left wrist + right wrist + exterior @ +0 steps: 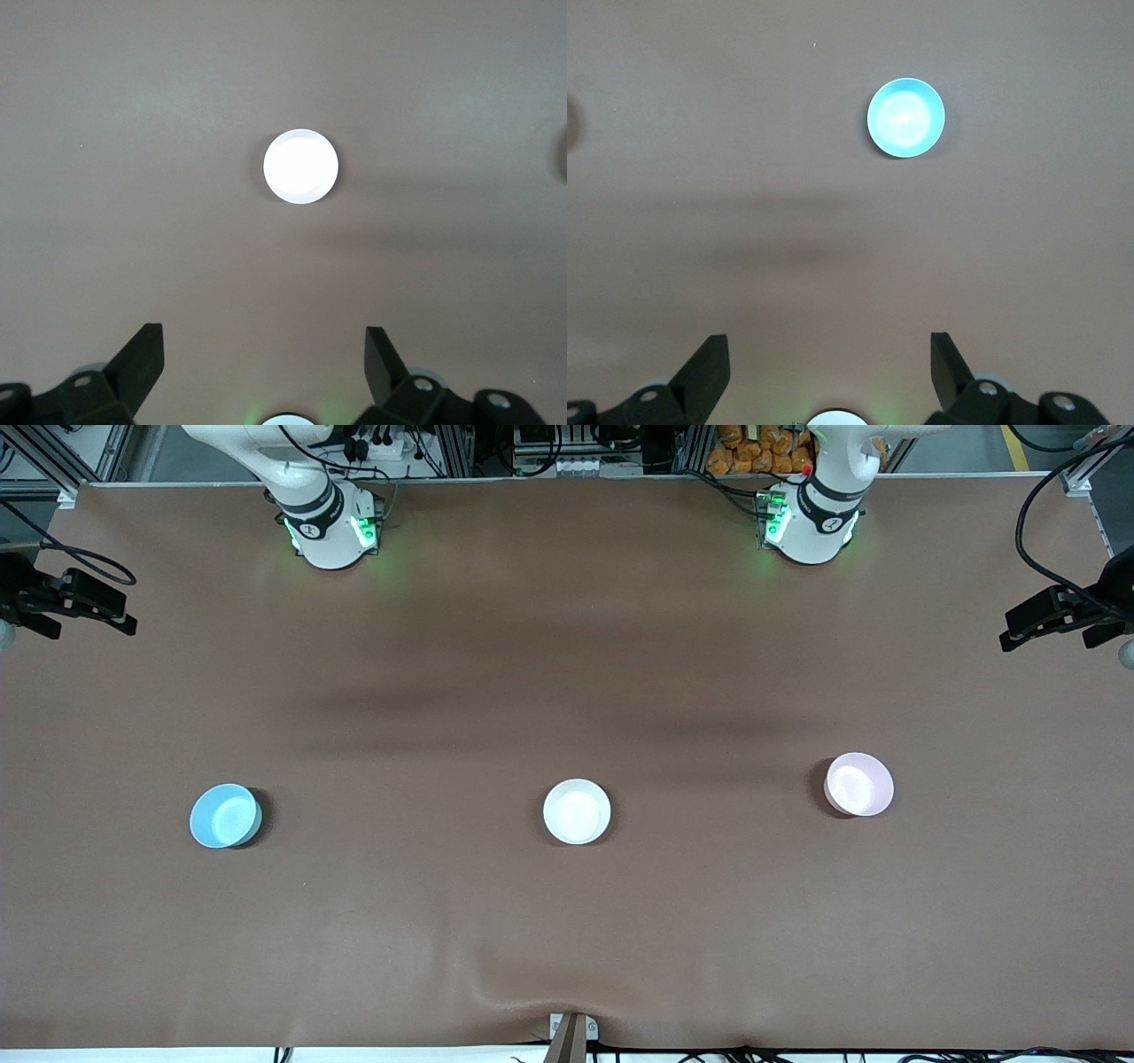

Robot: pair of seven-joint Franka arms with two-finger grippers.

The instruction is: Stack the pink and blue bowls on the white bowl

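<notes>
So there I was, both arms raised high over the brown table (567, 646), nothing gripped yet. My left gripper (264, 354) hung over the table toward the left arm's end with its fingers spread wide apart and empty, and my right gripper (829, 354) hung the same way over the right arm's end — fingers apart, holding nothing. I judged that height was deliberate, since it let each wrist camera take in its own bowl whole.

The three bowls sat well apart in a loose row across the table. The white bowl (577, 811) stood in the middle, upright and empty, plain and glossy. The blue bowl (225, 816) sat toward the right arm's end, pale sky blue with a bright sheen inside; my right wrist view showed it (906, 118) cleanly. The pink bowl (858, 784) sat toward the left arm's end, slightly farther from the front camera — so washed by glare in my left wrist view (300, 166) that it read nearly white. No stacking was done yet.
</notes>
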